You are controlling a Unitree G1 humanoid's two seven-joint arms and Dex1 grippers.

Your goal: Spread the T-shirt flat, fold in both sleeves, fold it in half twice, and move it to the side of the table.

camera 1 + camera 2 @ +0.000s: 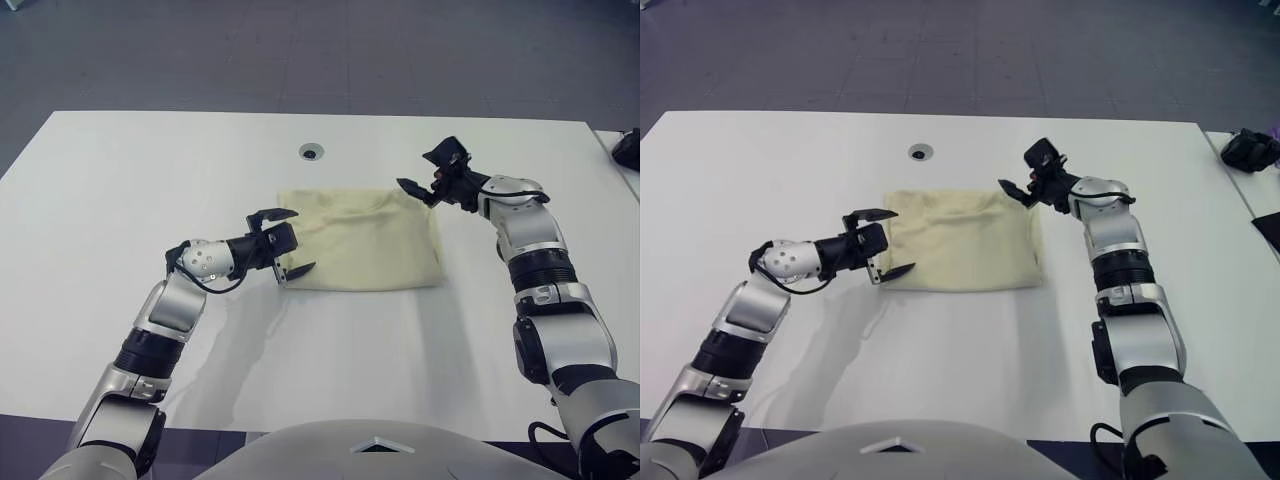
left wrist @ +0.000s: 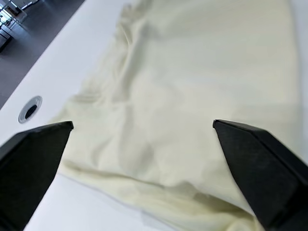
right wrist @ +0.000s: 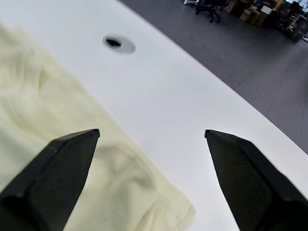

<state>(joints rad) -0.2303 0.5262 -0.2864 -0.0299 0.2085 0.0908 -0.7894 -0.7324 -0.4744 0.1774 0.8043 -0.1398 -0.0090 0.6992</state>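
At frame centre in the head views, the T-shirt [image 1: 365, 240] lies on the white table [image 1: 150, 170]. It is pale yellow and folded into a rough rectangle, wider than it is deep. I note soft creases toward its upper-left part and a shallow curve along the top edge. The lower and right edges look fairly straight. In the right wrist view I see a stitched hem at one corner.

The left gripper [image 1: 303, 239] sits at the shirt's left edge with its jaws spread wide, one finger above the cloth and one at the lower-left corner. I cannot tell whether either finger touches.

The right gripper [image 1: 412, 170] hangs just off the upper-right corner, jaws also spread, holding nothing.

Above the shirt, apart from it, is a round cable hole [image 1: 312, 151]. A dark object [image 1: 628, 148] shows at the right edge.
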